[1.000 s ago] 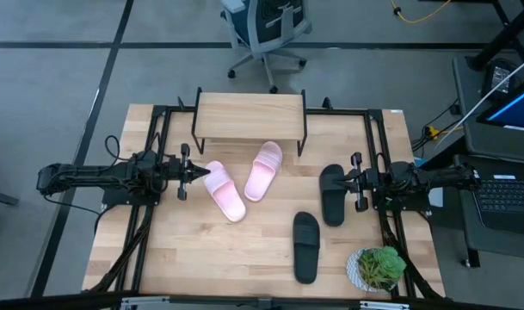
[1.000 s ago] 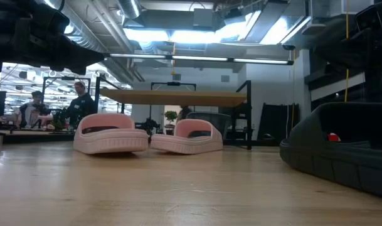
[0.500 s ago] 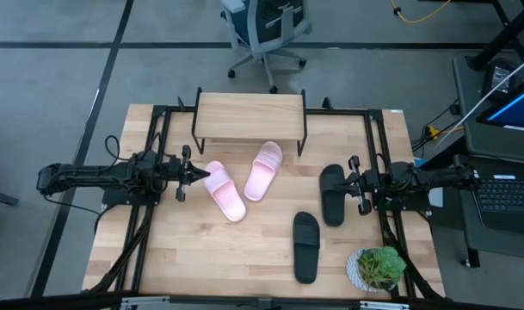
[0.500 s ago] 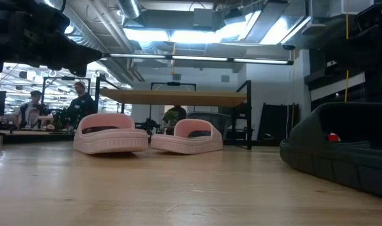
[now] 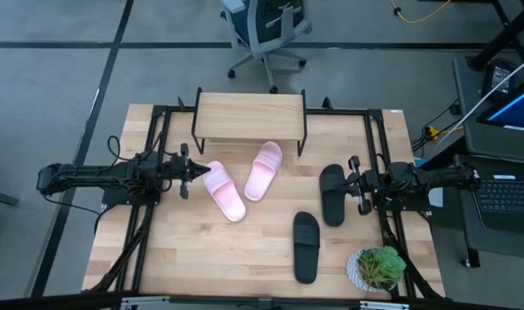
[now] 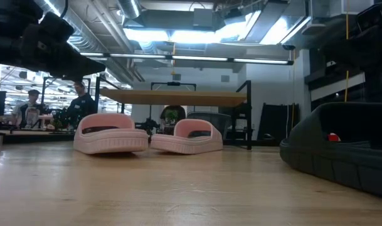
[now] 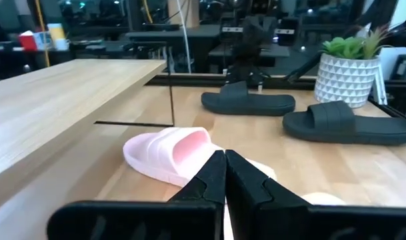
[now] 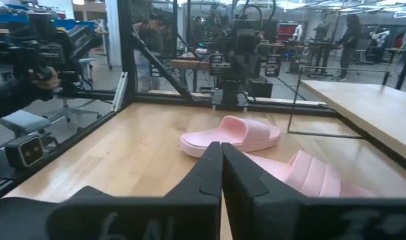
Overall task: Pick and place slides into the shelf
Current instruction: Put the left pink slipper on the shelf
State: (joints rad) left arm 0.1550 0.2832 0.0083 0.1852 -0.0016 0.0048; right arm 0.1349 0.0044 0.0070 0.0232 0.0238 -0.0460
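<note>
Two pale pink slides lie sole down near the table's middle, one (image 5: 225, 191) angled toward the left arm and one (image 5: 263, 170) with its end at the shelf's foot. Two black slides (image 5: 332, 194) (image 5: 305, 245) lie flat on the right half. The shelf (image 5: 249, 116), a light plank on thin black legs, stands at the far edge. My left gripper (image 5: 195, 172) is shut, its tips well above the near pink slide's left end (image 7: 269, 175). My right gripper (image 5: 349, 179) is shut, well above the right-hand black slide. My left gripper comes level from the table's left, with its shut fingertips (image 7: 216, 170) well above the end of the near pink slide. They do not touch it.
A potted plant in a white pot (image 5: 378, 267) stands at the near right corner, close to one black slide. Black frame rails (image 5: 163, 138) run along both sides of the table. Bare wood (image 5: 227, 258) lies on the near side. People sit in the room beyond the table.
My left gripper has shifted slightly above the near pink slide's end, and its dark outline in the low view has changed shape. All the slides lie where they were.
</note>
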